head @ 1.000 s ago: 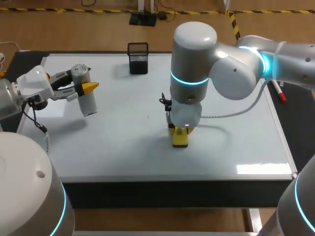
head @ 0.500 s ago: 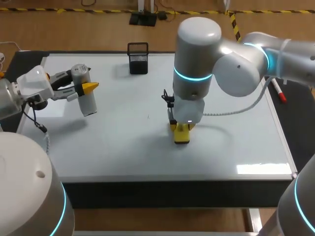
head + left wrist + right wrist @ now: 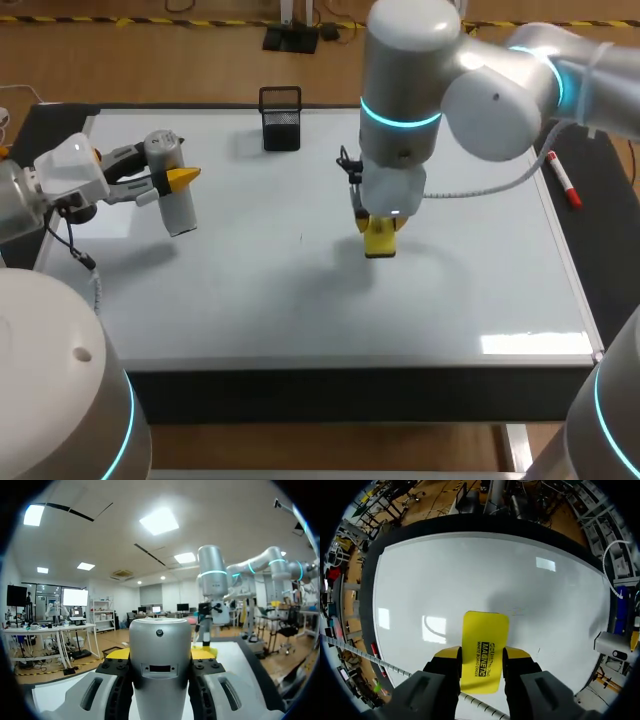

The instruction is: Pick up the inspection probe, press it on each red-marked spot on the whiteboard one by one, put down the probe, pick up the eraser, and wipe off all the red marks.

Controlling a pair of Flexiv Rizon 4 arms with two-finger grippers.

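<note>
Yellow eraser (image 3: pixel 485 645) in right claw (image 3: pixel 482 653) over mid-whiteboard (image 3: pixel 480 270) | left claw (image 3: pixel 170 180) grips probe (image 3: pixel 176 210) near left edge

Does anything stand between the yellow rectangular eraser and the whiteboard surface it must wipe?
Nothing visible does. The yellow rectangular eraser, held by the right gripper, has only bare whiteboard ahead of it.

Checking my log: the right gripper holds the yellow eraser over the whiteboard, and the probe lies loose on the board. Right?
Not quite: the probe is held in the left gripper, as the left wrist view shows. The eraser part is right.
</note>
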